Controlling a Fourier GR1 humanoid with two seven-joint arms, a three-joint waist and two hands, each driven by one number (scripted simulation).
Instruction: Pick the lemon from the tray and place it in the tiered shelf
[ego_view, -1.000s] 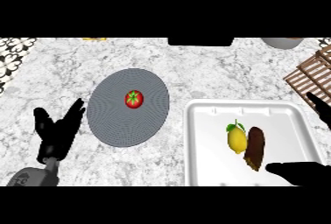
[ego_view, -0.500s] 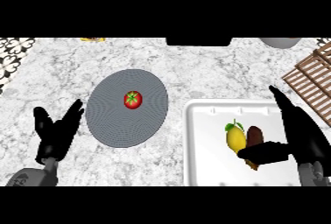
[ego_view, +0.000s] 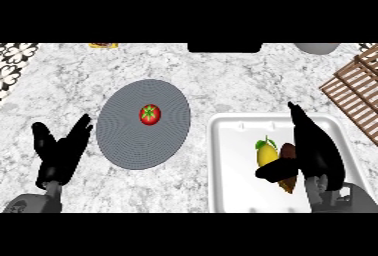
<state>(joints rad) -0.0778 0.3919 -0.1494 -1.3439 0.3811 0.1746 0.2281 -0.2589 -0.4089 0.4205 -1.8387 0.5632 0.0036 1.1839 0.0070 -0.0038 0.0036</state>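
Note:
A yellow lemon lies in the white tray at the lower right, next to a dark brown object that my right hand partly hides. My right hand is above the tray just right of the lemon, fingers straight and pointing away, thumb reaching below the lemon; it holds nothing. The brown slatted tiered shelf shows at the right edge. My left hand rests open at the lower left, fingers up.
A grey round plate with a red tomato on it lies left of the tray. A black object and a grey bowl sit at the far edge of the marble counter.
My right hand came in from the lower right and moved up over the tray to the lemon's right side. The left hand has barely moved.

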